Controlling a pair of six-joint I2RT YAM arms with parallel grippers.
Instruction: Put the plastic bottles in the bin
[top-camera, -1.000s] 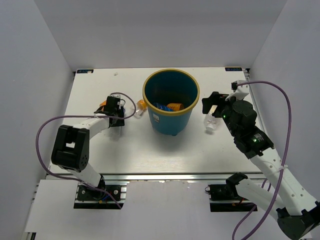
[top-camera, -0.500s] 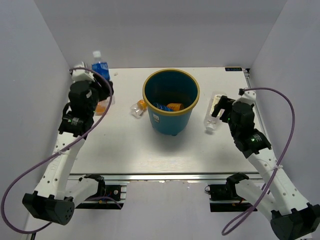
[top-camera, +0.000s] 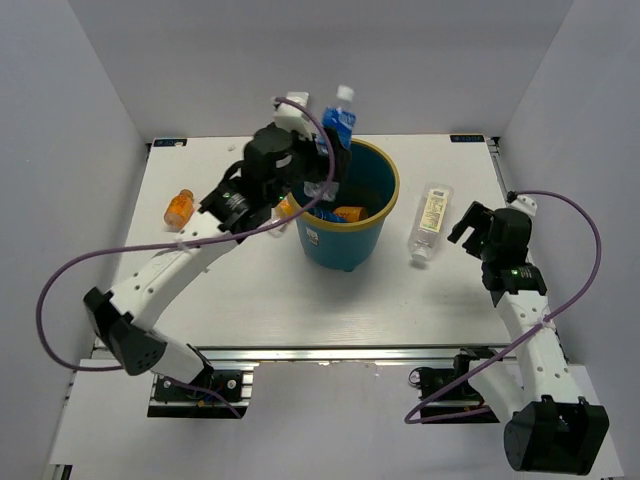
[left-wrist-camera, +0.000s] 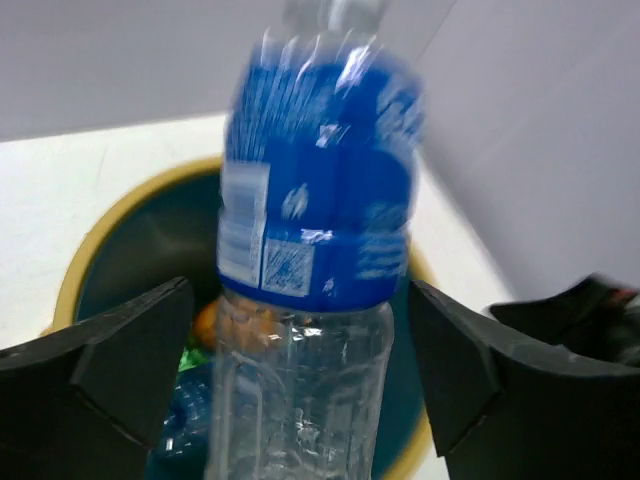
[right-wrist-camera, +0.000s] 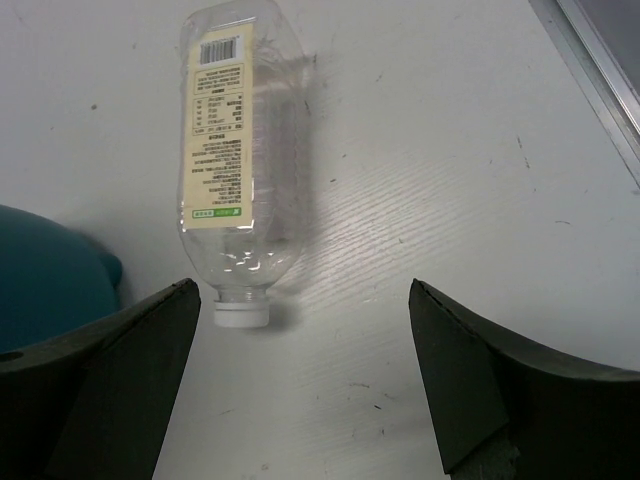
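A clear plastic bottle with a blue label (top-camera: 338, 125) (left-wrist-camera: 315, 200) stands upright over the left rim of the teal bin (top-camera: 340, 245) (left-wrist-camera: 110, 230), blurred. My left gripper (top-camera: 325, 168) (left-wrist-camera: 300, 330) is open around it, with a gap showing at each finger. Inside the bin lie an orange bottle (top-camera: 348, 213) and another blue-labelled one (top-camera: 322, 213). A clear bottle with a pale label (top-camera: 430, 222) (right-wrist-camera: 235, 160) lies right of the bin, cap towards me. My right gripper (top-camera: 470, 225) (right-wrist-camera: 305, 330) is open and empty just short of it.
An orange bottle (top-camera: 179, 207) lies on the table at the far left. Another small bottle (top-camera: 285, 208) sits against the bin's left side, mostly hidden by my left arm. The bin's teal wall (right-wrist-camera: 45, 260) shows at the left of the right wrist view. White walls enclose the table.
My left arm swung from the back left corner to above the bin with the blue-labelled bottle, and its jaws have opened. My right gripper drew back to the right, away from the pale-labelled bottle.
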